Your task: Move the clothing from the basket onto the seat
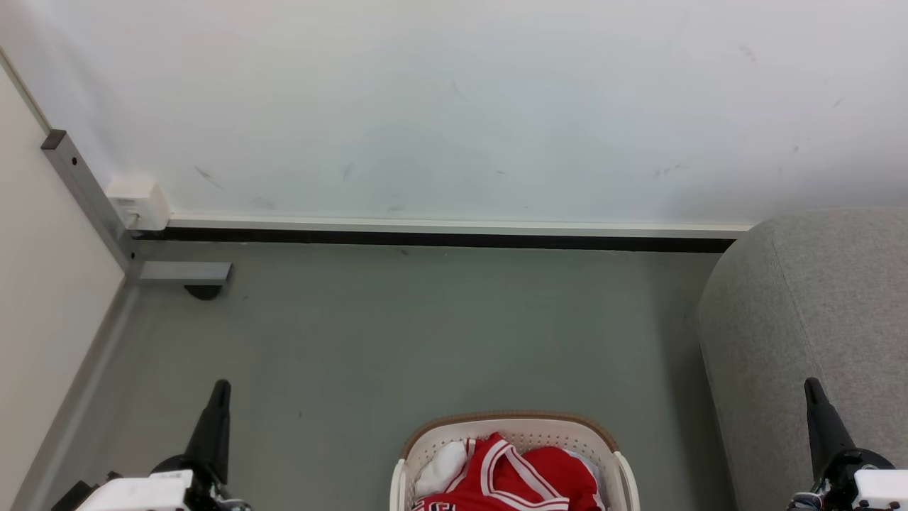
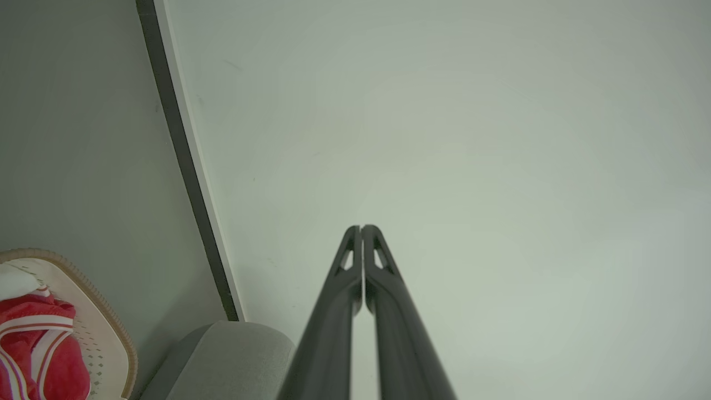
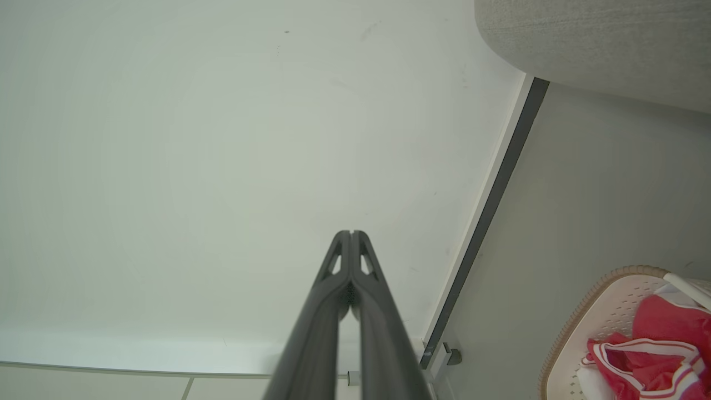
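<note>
The red clothing (image 1: 518,475) with white stripe trim lies bunched in the cream basket (image 1: 511,424), which stands on the floor at the bottom middle of the head view. Both also appear in the wrist views: clothing (image 2: 39,347) in the basket (image 2: 103,328) at lower left, clothing (image 3: 661,347) in the basket (image 3: 597,314) at lower right. The grey seat (image 1: 816,333) rises right of the basket. My left gripper (image 1: 222,387) sits left of the basket, shut and empty. My right gripper (image 1: 811,385) is in front of the seat, shut and empty. In the wrist views both the left gripper (image 2: 361,228) and the right gripper (image 3: 351,233) point at the wall.
A white cloth (image 1: 443,465) lies in the basket beside the jersey. A white wall (image 1: 454,106) with a dark baseboard (image 1: 440,238) closes the far side. A grey metal post and foot (image 1: 177,272) with a white box (image 1: 137,202) stand in the left corner. Grey floor (image 1: 425,333) lies between.
</note>
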You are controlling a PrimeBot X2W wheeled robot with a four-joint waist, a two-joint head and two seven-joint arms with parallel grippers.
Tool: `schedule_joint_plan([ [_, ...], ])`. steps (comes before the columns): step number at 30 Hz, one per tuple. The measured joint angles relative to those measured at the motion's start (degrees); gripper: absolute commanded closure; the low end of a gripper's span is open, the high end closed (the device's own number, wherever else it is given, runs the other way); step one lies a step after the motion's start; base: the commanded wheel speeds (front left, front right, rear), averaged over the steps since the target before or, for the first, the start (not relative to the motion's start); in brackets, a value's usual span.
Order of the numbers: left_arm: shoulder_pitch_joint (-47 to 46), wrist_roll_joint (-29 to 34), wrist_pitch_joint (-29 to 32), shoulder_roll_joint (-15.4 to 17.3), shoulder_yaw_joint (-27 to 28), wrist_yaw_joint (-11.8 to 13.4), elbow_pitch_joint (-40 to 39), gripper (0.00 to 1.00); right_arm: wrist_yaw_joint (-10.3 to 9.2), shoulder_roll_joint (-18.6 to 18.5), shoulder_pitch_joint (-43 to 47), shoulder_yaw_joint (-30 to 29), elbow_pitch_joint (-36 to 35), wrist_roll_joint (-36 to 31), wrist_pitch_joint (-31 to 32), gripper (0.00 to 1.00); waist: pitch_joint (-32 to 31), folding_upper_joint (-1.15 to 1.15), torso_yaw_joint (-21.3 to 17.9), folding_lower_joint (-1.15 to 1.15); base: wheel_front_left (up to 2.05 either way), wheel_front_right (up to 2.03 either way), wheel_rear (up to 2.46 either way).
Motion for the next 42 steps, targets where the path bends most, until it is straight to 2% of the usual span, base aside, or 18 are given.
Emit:
schedule_joint_plan([
  [42, 0.0, 0.0, 0.0, 0.0, 0.0, 0.0, 0.0, 1.00, 0.00, 0.0, 0.0, 0.0, 0.0, 0.0, 0.0, 1.00, 0.0, 0.00, 0.0, 0.00, 0.00, 0.00, 0.00],
])
